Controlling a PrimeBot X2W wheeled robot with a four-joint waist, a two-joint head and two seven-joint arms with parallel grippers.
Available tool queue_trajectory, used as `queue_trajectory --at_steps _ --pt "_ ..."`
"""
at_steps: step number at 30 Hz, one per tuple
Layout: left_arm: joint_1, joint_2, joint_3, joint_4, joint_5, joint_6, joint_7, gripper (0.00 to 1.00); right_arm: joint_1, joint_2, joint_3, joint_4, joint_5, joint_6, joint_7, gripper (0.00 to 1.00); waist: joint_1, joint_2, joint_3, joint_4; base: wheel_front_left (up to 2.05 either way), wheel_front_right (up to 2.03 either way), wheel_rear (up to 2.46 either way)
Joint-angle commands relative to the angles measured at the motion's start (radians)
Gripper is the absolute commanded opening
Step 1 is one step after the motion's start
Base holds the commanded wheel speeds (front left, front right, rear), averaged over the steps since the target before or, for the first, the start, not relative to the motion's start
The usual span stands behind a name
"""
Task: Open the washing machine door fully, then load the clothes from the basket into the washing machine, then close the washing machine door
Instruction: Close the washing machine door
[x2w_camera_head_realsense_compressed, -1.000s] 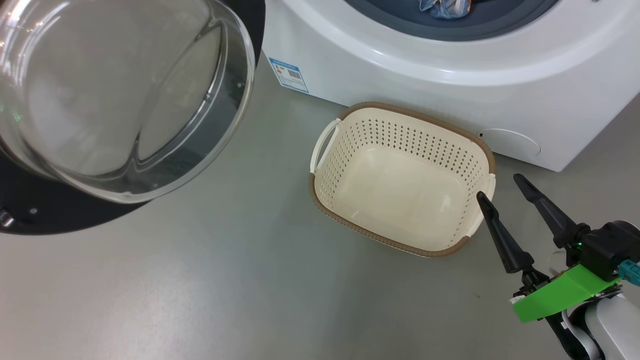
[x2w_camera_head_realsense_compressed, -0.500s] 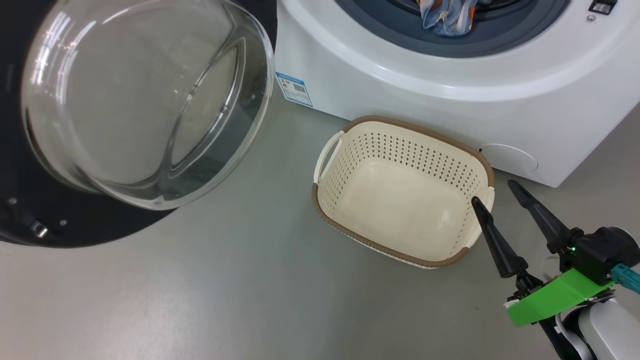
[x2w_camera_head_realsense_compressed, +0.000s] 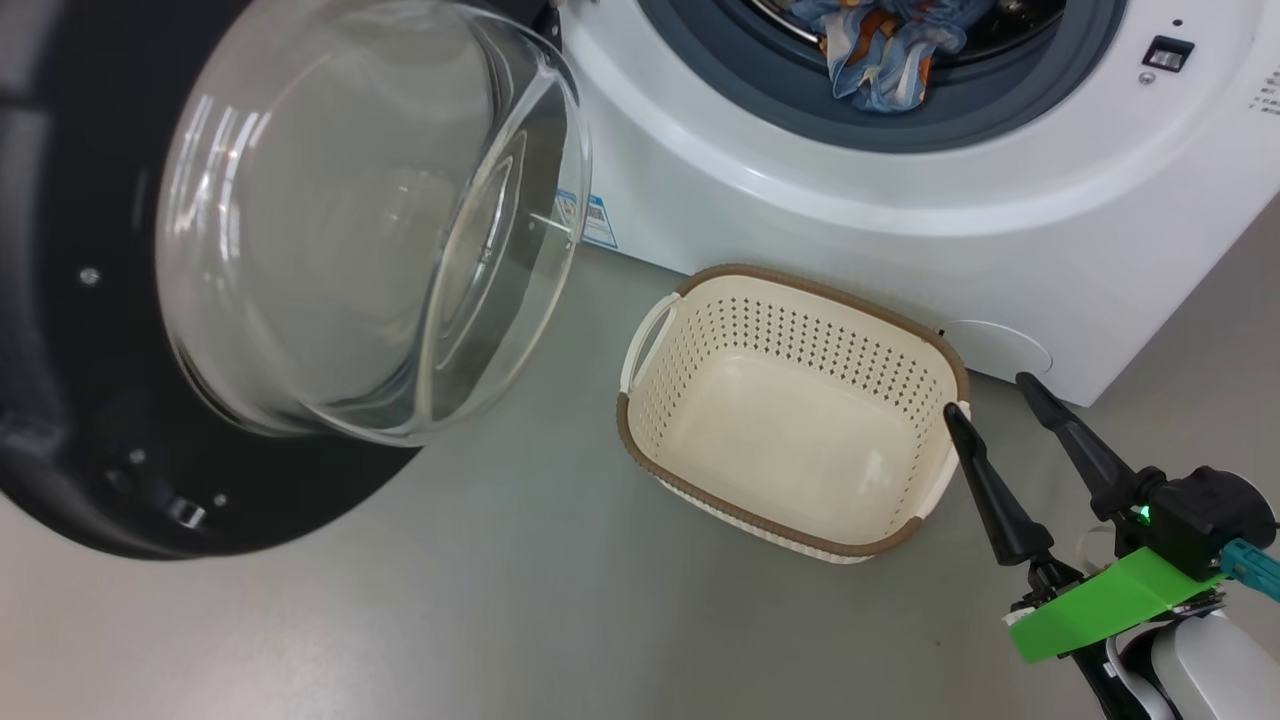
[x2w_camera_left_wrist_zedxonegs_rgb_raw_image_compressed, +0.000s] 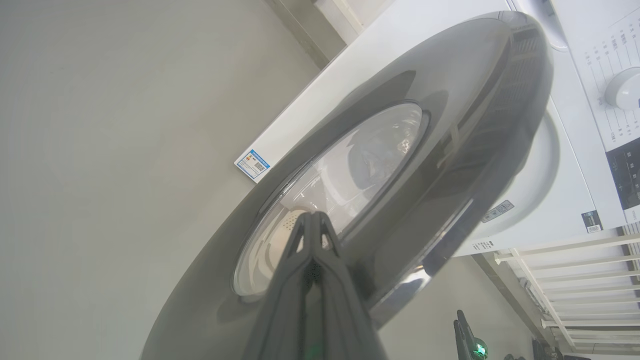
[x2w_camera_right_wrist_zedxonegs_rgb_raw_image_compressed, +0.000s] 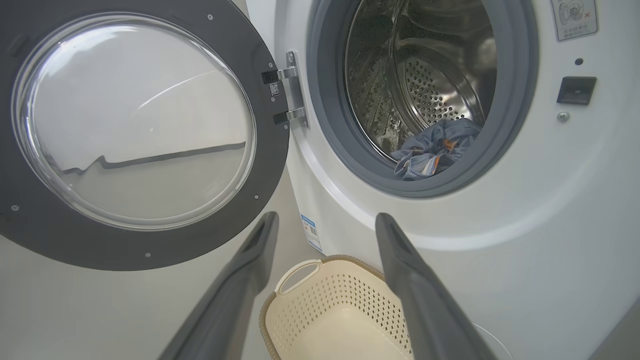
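While the washing machine door (x2w_camera_head_realsense_compressed: 90, 400) stands swung open, the clothes (x2w_camera_head_realsense_compressed: 880, 50) lie inside the washing machine (x2w_camera_head_realsense_compressed: 800, 200) — the basket (x2w_camera_head_realsense_compressed: 800, 290) sits on the floor (x2w_camera_head_realsense_compressed: 400, 620) before it. The right gripper (x2w_camera_head_realsense_compressed: 986, 396) hovers spread wide beside the basket's rim, empty; the left gripper (x2w_camera_left_wrist_zedxonegs_rgb_raw_image_compressed: 311, 222), pinched together on nothing, points at the door's outer face.

Cream perforated basket (x2w_camera_head_realsense_compressed: 800, 480) with brown rim; blue-and-orange patterned clothes (x2w_camera_head_realsense_compressed: 880, 50); white washing machine (x2w_camera_head_realsense_compressed: 900, 230).
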Motion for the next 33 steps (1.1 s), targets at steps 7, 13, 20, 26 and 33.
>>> queue_trajectory --at_steps 7,13,20,26,33 --pt "0.008 0.048 -0.002 -0.142 -0.027 -0.007 0.067 0.00 0.019 0.008 -0.003 -0.019 0.000 0.005 -0.008 1.00 0.0000 0.0000 -0.021 -0.014 0.00 0.00 0.00" --pt "0.025 0.034 -0.031 -0.244 -0.035 -0.007 0.109 0.00 0.029 0.020 -0.022 -0.019 -0.003 0.005 -0.008 1.00 0.0000 0.0000 -0.039 -0.039 0.00 0.00 0.00" --pt "0.034 0.011 -0.055 -0.354 -0.051 -0.007 0.146 0.00 0.041 0.035 -0.051 -0.022 -0.007 0.005 -0.008 1.00 0.0000 0.0000 -0.058 -0.087 0.00 0.00 0.00" --pt "0.036 -0.037 -0.088 -0.451 -0.042 -0.007 0.143 0.00 0.046 0.046 -0.075 -0.024 -0.010 0.005 -0.008 1.00 0.0000 0.0000 -0.069 -0.156 0.00 0.00 0.00" --pt "0.011 -0.083 -0.115 -0.479 -0.001 -0.007 0.103 0.00 0.050 0.063 -0.099 -0.028 -0.013 0.005 -0.008 1.00 0.0000 0.0000 -0.078 -0.256 0.00 0.00 0.00"
